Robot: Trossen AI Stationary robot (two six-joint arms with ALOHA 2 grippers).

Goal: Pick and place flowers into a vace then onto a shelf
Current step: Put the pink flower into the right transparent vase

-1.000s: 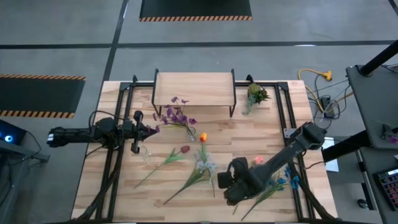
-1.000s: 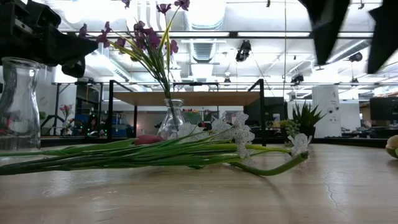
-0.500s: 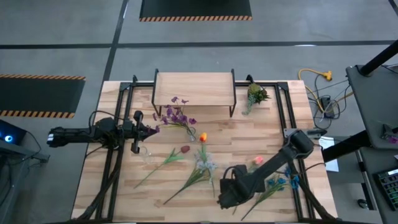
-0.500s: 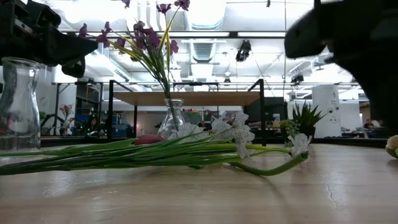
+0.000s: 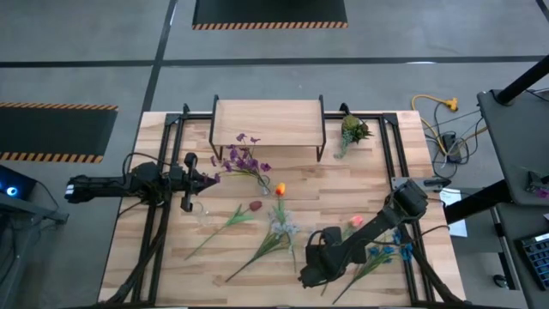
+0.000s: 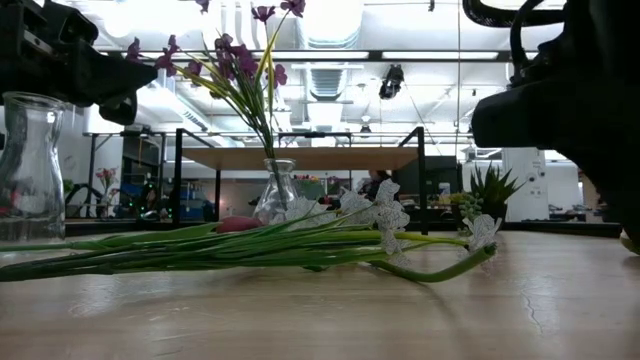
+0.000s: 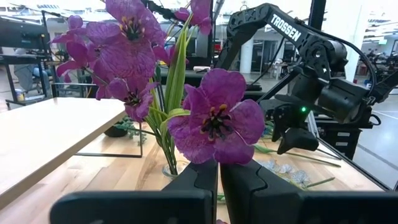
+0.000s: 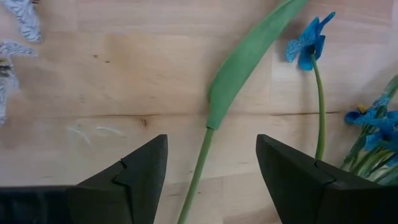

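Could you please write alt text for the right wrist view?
The right claw, open, hangs just above the wooden tabletop with a green flower stem and leaf running between its fingers. Blue flowers lie to one side, whitish ones at the other.

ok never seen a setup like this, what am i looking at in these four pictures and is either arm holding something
It is a table robot with two dark arms, each ending in a two-finger gripper. One picture looks straight down, one looks level across the tabletop, and two come from cameras on the wrists. Loose flowers lie on the wooden table; a vase of purple flowers stands before a small shelf. The left gripper is shut and empty, beside the purple blooms. The right gripper is open, straddling a green stem without gripping it.
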